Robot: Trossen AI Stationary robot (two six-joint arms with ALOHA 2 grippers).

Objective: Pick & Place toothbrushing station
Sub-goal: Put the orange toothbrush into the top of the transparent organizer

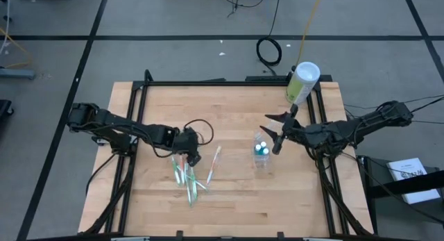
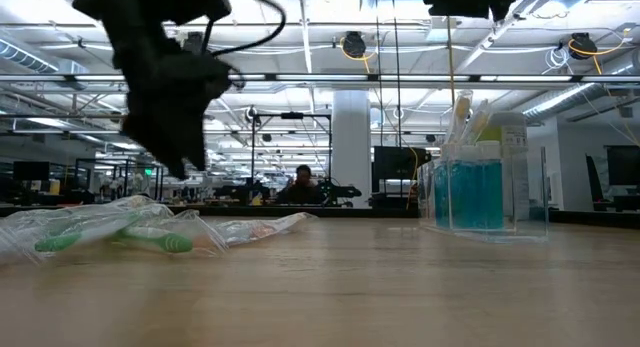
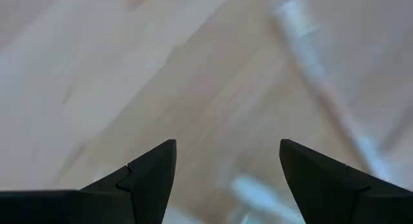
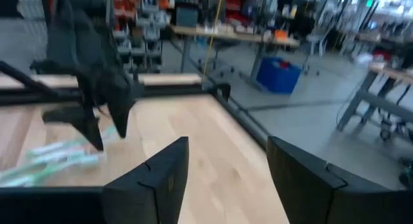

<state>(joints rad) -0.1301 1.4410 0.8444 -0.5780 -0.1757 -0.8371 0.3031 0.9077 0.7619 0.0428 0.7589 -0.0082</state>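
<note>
The wrapped toothbrushes (image 1: 189, 177) lie in a loose heap on the wooden surface (image 1: 229, 206), left of centre, with one pink-tipped toothbrush (image 1: 214, 164) a little apart on the heap's right side. Most of them run lengthwise from the far side of the surface toward the near edge, fanned slightly. The left hand (image 1: 192, 156) hangs just over the far end of that heap, so the brushes stretch away from it toward the near edge. Its fingers (image 3: 150, 179) stand apart with nothing between them, and its wrist view shows only bare wood and pale, blurred brushes ahead.

The clear cup (image 1: 261, 152) stands right of centre, well apart from the heap, already holding white-capped teal items; in the low view it appears as an upright see-through holder (image 2: 478, 187). The right hand (image 1: 279, 133) hovers just beside and above the cup, its fingers (image 4: 158, 179) spread and empty.

The left arm is plainly the nearer one to the loose brushes, and a grasp would probably go best across a brush's narrow width. Between heap and cup the wood is bare. The pale-green canister (image 1: 302, 82) stands at the far right corner, out of the way.
</note>
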